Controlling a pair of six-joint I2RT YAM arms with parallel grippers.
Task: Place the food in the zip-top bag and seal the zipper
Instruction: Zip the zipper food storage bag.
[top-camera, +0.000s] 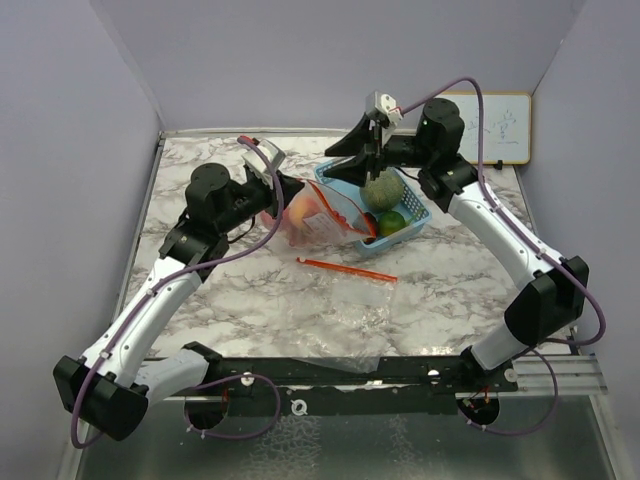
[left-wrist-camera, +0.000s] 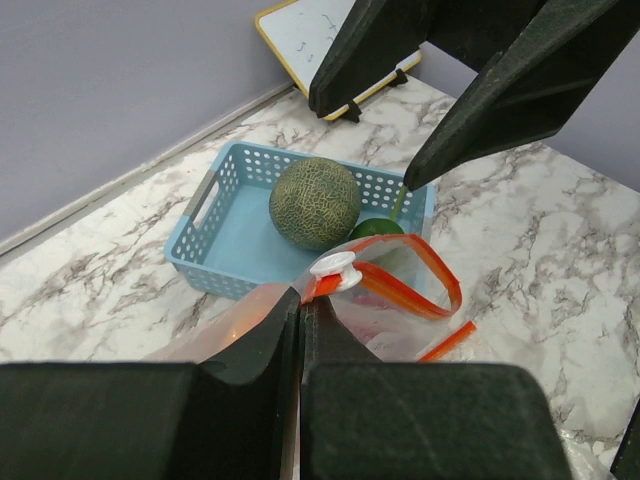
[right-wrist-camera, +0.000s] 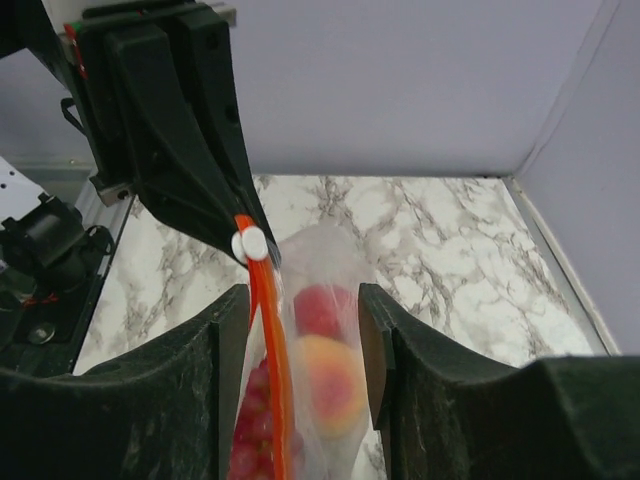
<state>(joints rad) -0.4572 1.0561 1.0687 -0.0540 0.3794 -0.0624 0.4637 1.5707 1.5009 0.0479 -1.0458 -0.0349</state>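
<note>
A marble-patterned table (top-camera: 250, 300) is seen from above, with plain grey walls (top-camera: 80, 120) on three sides. At left of centre, the left gripper (top-camera: 284, 192) meets a clear zip-top bag (top-camera: 325, 218) with an orange zipper. The bag hangs above the table with its open mouth at the top. An orange strip (top-camera: 345, 268) lies flat on the marble just in front of the bag.

Right of the bag is a blue mesh basket (top-camera: 412, 212) holding a grey-green melon (top-camera: 383, 188) and a green fruit (top-camera: 390, 222). The right gripper (top-camera: 368, 165) hangs over the basket's left end, close beside the melon. A small whiteboard (top-camera: 500, 128) stands at the back right.

In the left wrist view, the left fingers (left-wrist-camera: 250, 350) are pressed together on the bag's rim, right beside the white slider (left-wrist-camera: 335, 268). In the right wrist view, the right fingers (right-wrist-camera: 215, 380) are part open, one on each side of the bag. Whether they touch the plastic cannot be told.

Inside the bag are a red apple (right-wrist-camera: 322, 310), an orange fruit (right-wrist-camera: 332, 385) and small red pieces (right-wrist-camera: 250, 430).

Bare marble shows to the left of the left arm, and an empty clear bag lies across the front, between the orange strip and the arm bases. The basket sits near the back edge.
</note>
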